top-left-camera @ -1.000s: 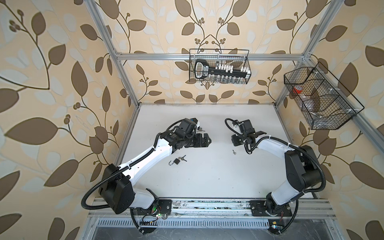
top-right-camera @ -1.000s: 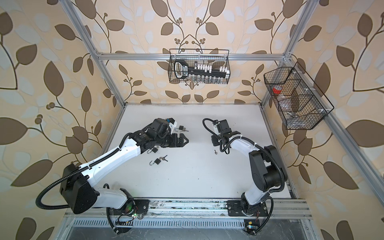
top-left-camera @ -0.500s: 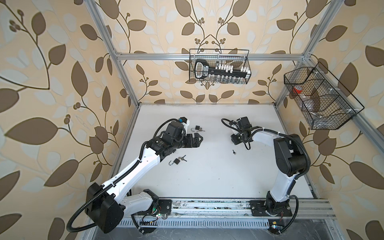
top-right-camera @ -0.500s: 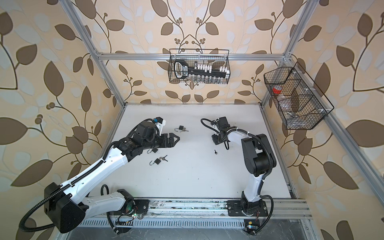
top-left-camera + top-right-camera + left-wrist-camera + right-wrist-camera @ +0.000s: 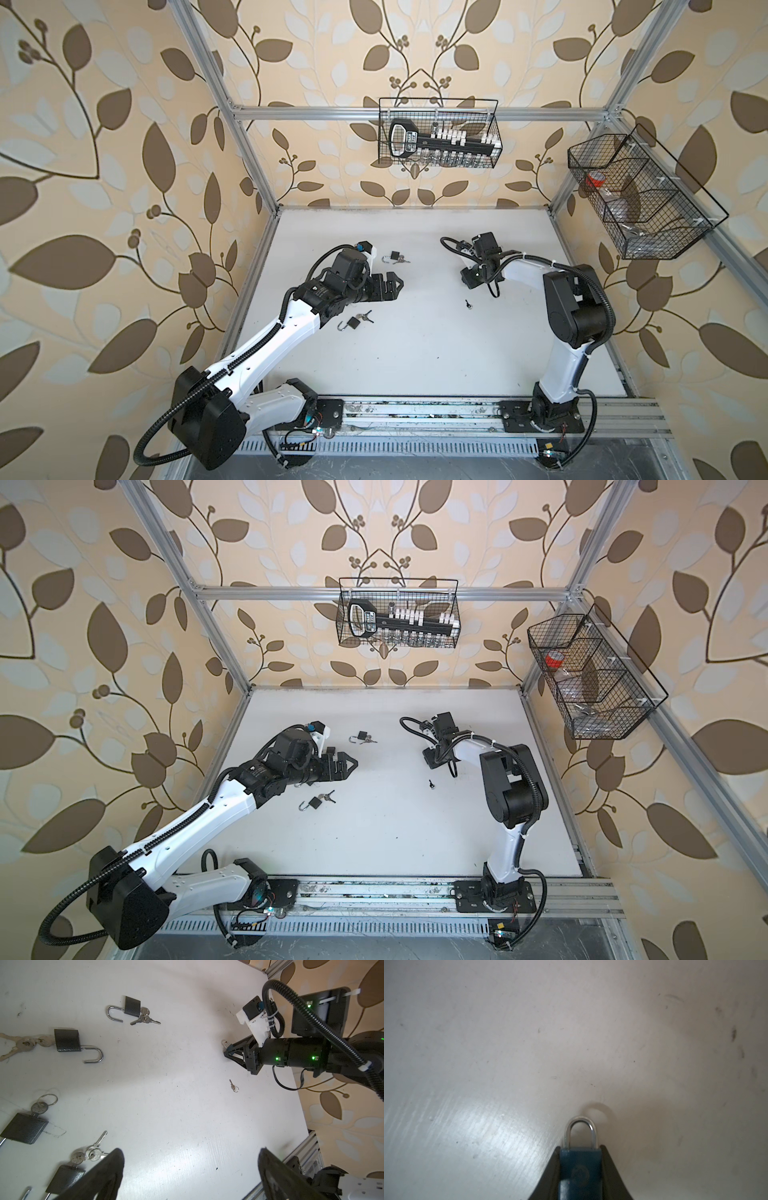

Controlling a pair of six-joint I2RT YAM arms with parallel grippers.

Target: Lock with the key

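My right gripper (image 5: 580, 1149) is shut on a small dark padlock (image 5: 580, 1167). Its silver shackle (image 5: 581, 1132) is closed and points down at the white table. In both top views that gripper (image 5: 469, 279) (image 5: 432, 760) sits low at the table's right middle. A small loose key (image 5: 468, 304) (image 5: 431, 784) (image 5: 233, 1086) on a ring lies flat just in front of it, touching nothing. My left gripper (image 5: 395, 284) (image 5: 351, 766) (image 5: 191, 1155) hangs open and empty at the left middle, aimed towards the key.
Several other open padlocks with key bunches lie round the left arm: one behind it (image 5: 395, 257), one in front (image 5: 353, 323), more in the left wrist view (image 5: 67, 1043). Wire baskets hang on the back wall (image 5: 438, 133) and right wall (image 5: 640, 195).
Both arms have changed pose: the left elbow drew back towards the near left and the right arm folded upright. Both gripper tips stayed almost in place. The key has not moved.
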